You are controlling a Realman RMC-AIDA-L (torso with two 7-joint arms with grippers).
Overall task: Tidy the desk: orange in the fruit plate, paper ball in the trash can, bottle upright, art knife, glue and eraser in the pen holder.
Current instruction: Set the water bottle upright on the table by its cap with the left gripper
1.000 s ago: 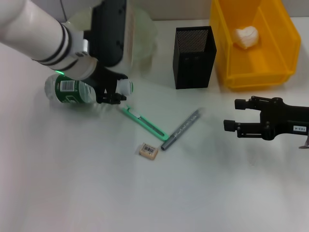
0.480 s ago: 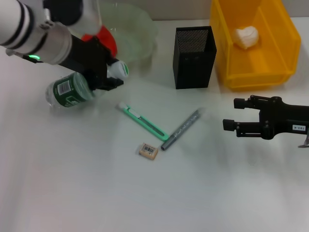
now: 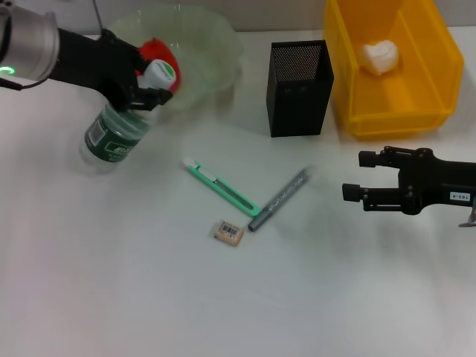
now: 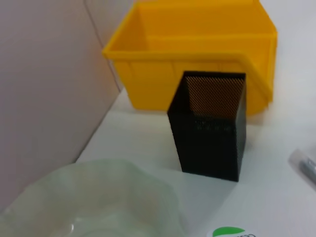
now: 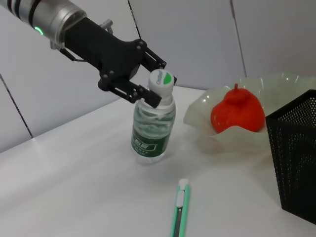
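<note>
A white desk (image 3: 149,297) against a pale wall carries the whole scene. At its far left, the left gripper (image 3: 145,89) is clamped around the neck of a clear bottle (image 3: 115,134) with a green label, just below its white cap; the right wrist view shows the bottle standing nearly upright, its base on the desk, leaning slightly. Just behind the bottle is a translucent fruit plate (image 3: 216,44) with a wavy rim, and a red-orange fruit (image 5: 236,109) lies inside it.

Near the middle of the desk stands a black mesh pen holder (image 3: 299,88), upright. Beside it, to the right, a yellow bin (image 3: 394,111) holds a crumpled white paper ball (image 3: 379,56).

In front of the pen holder, three small things lie flat on the desk: a green art knife (image 3: 222,187), a grey glue stick (image 3: 279,199) whose lower end touches the knife's tip, and a tan eraser (image 3: 228,232) just beside that meeting point.

The right gripper (image 3: 355,177) hovers low at the right side of the desk, fingers spread apart and holding nothing, well apart from the small items.
</note>
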